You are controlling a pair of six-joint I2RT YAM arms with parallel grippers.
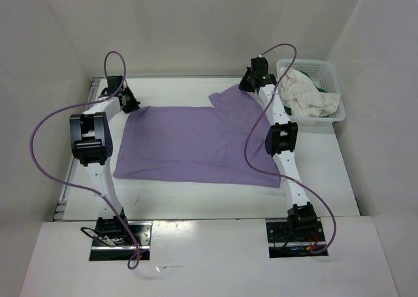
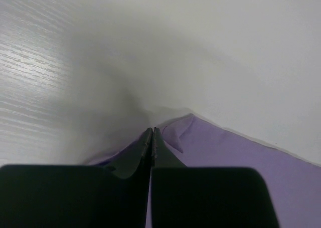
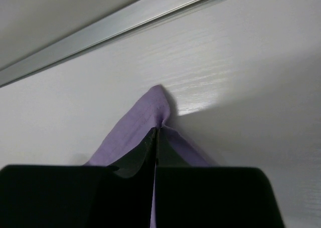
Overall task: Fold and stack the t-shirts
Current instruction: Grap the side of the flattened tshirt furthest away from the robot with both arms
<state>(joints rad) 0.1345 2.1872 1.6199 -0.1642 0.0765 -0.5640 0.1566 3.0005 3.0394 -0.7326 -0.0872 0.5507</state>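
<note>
Lying spread flat at the centre of the white worktop (image 1: 196,199), the lavender-purple cloth t-shirt (image 1: 196,147) is pinched at two far corners. At 10 o'clock, the left hand (image 1: 128,103) is closed on the cloth. Its wrist view shows the fingers (image 2: 140,153) pressed together with purple fabric at their tips. At 1 o'clock, the right hand (image 1: 250,81) is likewise clamped on the shirt, and a small peak of cloth stands out beyond its meeting fingers (image 3: 143,153). At 2 o'clock, off the worktop's corner, a white plastic lattice basket (image 1: 326,119) holds the crumpled cream-white cloth t-shirt (image 1: 307,96). A sliver of the bright green cloth t-shirt (image 1: 322,86) shows beneath it.
</note>
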